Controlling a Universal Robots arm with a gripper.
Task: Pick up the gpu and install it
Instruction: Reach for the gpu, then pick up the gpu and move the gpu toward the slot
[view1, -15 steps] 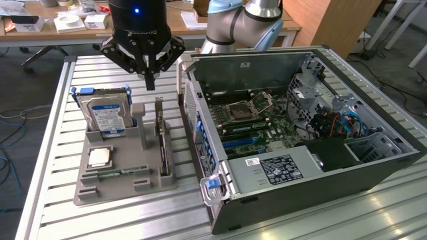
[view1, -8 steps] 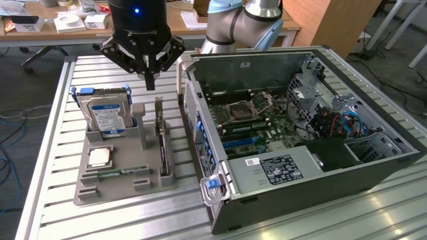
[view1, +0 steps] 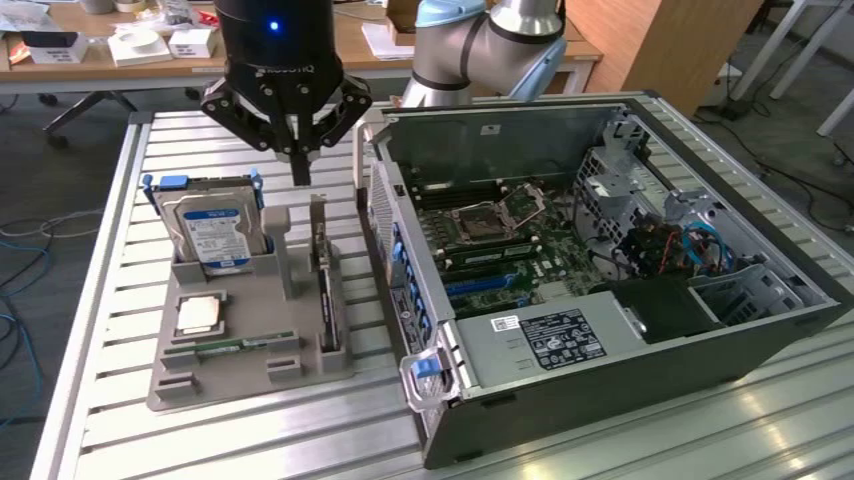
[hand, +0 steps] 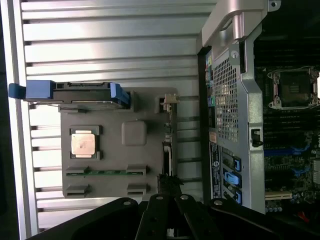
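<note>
The gpu (view1: 324, 275) stands on its edge in a slot at the side of the grey holder (view1: 214, 385) nearest the computer case; it is a thin dark card with a silver bracket at its far end. In the wrist view the gpu (hand: 168, 150) appears as a narrow dark strip along the holder (hand: 112, 157). My gripper (view1: 302, 168) hangs above the card, apart from it, fingers shut together on nothing. In the wrist view the gripper (hand: 162, 184) sits over the card's near end.
The holder also carries a blue-labelled hard drive (view1: 214, 232), a processor chip (view1: 200, 315) and a green memory stick (view1: 247, 343). The open computer case (view1: 534, 340) lies on the exterior view's right, close beside the holder, with its motherboard (view1: 501, 240) and blue slots (view1: 483, 285) exposed.
</note>
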